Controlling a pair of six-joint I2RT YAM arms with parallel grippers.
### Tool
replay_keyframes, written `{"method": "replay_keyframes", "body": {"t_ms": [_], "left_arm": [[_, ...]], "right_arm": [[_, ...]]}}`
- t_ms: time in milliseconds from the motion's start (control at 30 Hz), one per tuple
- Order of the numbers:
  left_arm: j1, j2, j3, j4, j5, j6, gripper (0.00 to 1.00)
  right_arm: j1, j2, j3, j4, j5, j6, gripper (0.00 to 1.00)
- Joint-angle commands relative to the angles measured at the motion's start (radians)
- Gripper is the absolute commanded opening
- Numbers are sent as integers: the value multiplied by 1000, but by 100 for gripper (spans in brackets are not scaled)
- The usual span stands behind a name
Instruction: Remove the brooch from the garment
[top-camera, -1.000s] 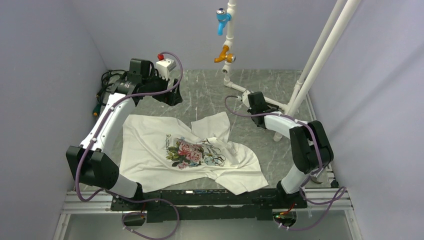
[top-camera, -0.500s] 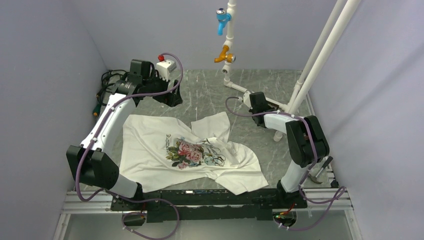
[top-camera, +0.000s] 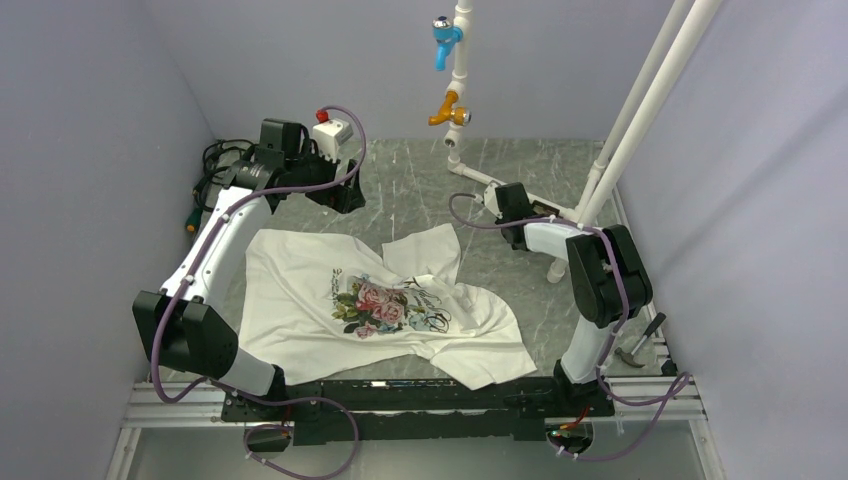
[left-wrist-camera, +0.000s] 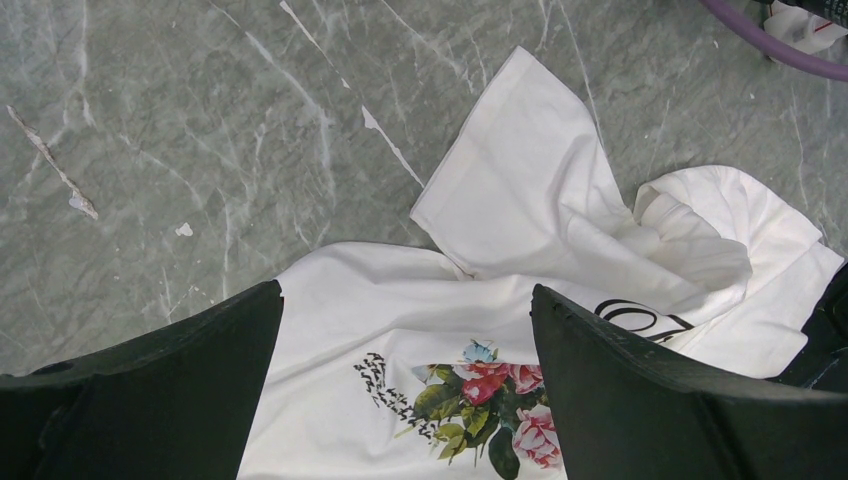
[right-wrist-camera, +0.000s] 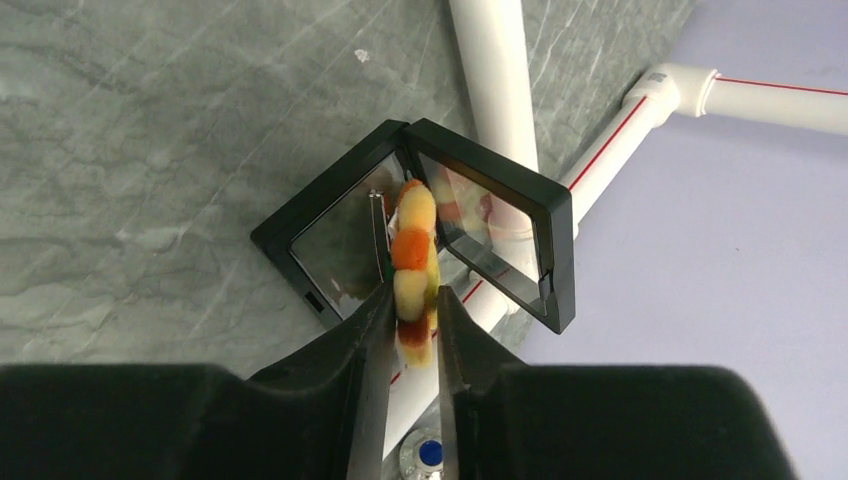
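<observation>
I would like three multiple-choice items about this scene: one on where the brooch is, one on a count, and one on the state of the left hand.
1. Where is the brooch?
A. Pinned on the rose print
B. Between the fingers of the right hand
C. Lying on the table by the left arm

2. How many coloured taps sit on the upright white pipe?
A. None
B. Four
C. Two

3. What is the state of the left hand?
A. Open, holding nothing
B. Shut on a sleeve
C. Shut on the brooch

Answers:
1 B: the right hand pinches the brooch in front of an open black case.
2 C: a blue tap and an orange tap show on the white pipe.
3 A: the left hand has its fingers wide apart above the T-shirt.
</observation>
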Motion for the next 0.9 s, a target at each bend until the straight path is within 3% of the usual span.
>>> {"method": "replay_keyframes", "body": {"t_ms": [0, 533, 733, 867], "left_arm": [[5, -37, -1, 24, 18, 7, 100], [6, -26, 12, -6, 69, 24, 99], [18, -31, 2, -36, 94, 73, 99], [84, -7, 8, -97, 87, 158, 100]], "right_arm": [[-1, -3, 65, -94, -33, 70, 27], [0, -18, 144, -235, -139, 136, 58], [2, -68, 228, -350, -264, 207, 73], [7, -108, 317, -457, -399, 261, 85]]}}
